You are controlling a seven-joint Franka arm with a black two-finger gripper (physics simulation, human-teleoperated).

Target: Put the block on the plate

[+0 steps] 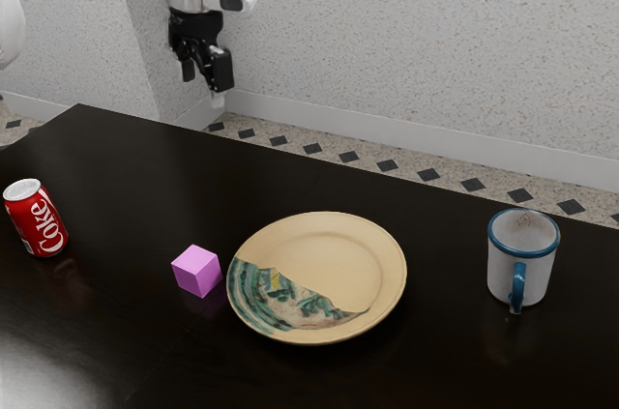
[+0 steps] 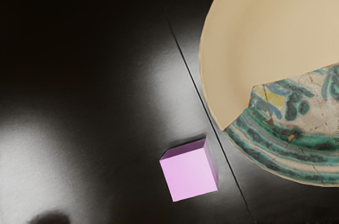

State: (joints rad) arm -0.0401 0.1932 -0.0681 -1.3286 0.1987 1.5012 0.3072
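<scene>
My gripper (image 1: 203, 87) hangs high above the far side of the dark table, fingers apart and nothing between them, well clear of the block. The pink block (image 1: 196, 271) rests on the tabletop just beside the plate (image 1: 334, 252), on its side toward the exterior view's left, with a small gap between them. In the wrist view the block (image 2: 189, 175) lies on the table near the patterned part of the beige plate (image 2: 225, 49).
A red Coke can (image 1: 37, 219) stands on the table (image 1: 126, 177) at the exterior view's left. A white mug with a blue rim (image 1: 522, 256) stands beyond the plate, toward the exterior view's right. A wall rises behind the table.
</scene>
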